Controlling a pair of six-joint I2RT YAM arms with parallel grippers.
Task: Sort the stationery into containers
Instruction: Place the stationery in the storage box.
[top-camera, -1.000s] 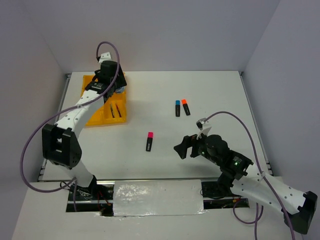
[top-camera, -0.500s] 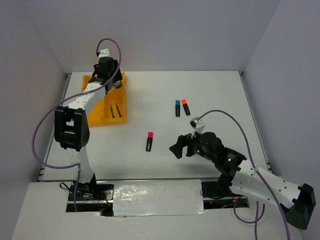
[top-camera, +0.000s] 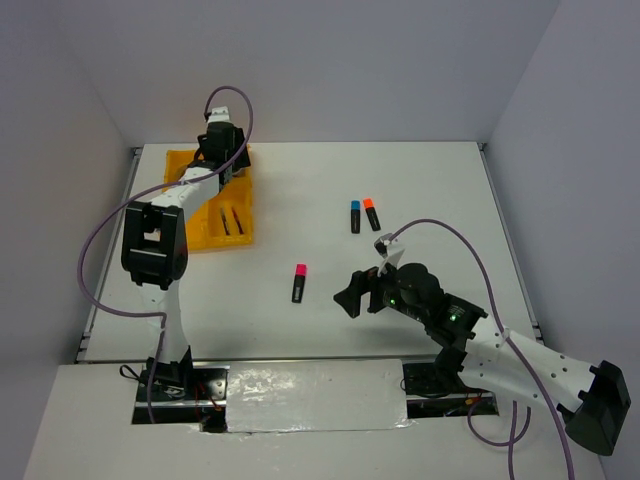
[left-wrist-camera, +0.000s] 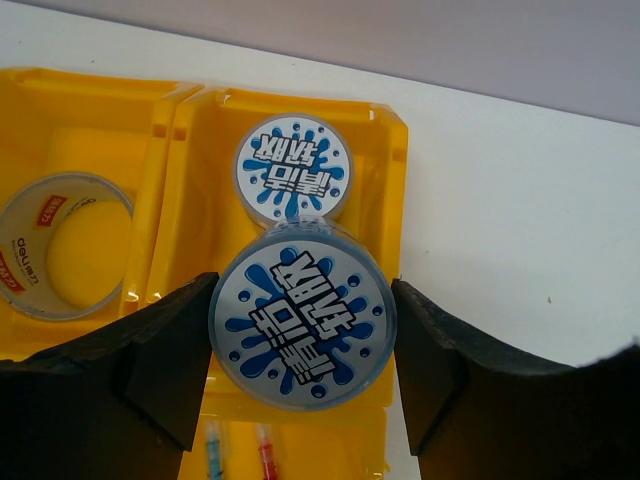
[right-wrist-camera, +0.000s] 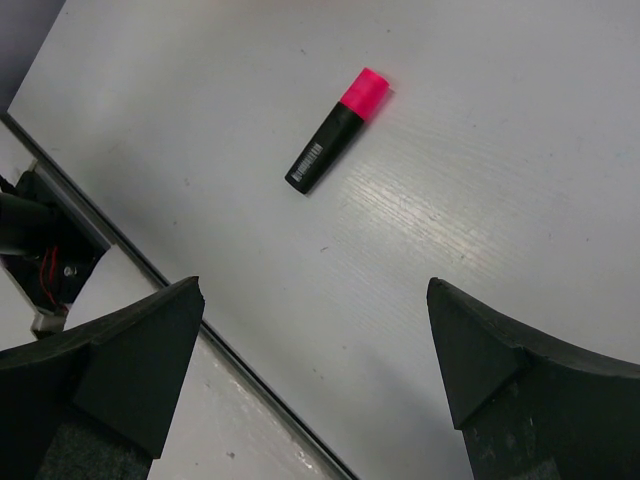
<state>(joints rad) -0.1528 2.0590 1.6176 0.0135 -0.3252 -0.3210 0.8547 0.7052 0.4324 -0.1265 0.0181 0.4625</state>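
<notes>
The yellow tray (top-camera: 200, 236) sits at the table's far left. My left gripper (top-camera: 222, 150) hangs over its far right compartment, shut on a blue-white tape roll (left-wrist-camera: 303, 325), fingers against both its sides. A second blue-white roll (left-wrist-camera: 293, 170) lies in that compartment of the tray (left-wrist-camera: 392, 180). A silver-grey tape ring (left-wrist-camera: 62, 243) lies in the compartment to the left. A teal pen (left-wrist-camera: 212, 455) and a red pen (left-wrist-camera: 265, 455) lie in a nearer compartment. My right gripper (top-camera: 352, 296) (right-wrist-camera: 315, 340) is open and empty, right of the pink-capped highlighter (top-camera: 299, 282) (right-wrist-camera: 337, 130).
A blue-capped highlighter (top-camera: 355, 216) and an orange-capped highlighter (top-camera: 371, 214) lie side by side at the table's middle right. The table's near edge (right-wrist-camera: 150, 270) runs close to my right gripper. A foil-covered strip (top-camera: 315, 395) lies between the arm bases.
My left gripper has moved toward the tray's far right corner with the tape roll in it. My right gripper has moved left, toward the pink highlighter.
</notes>
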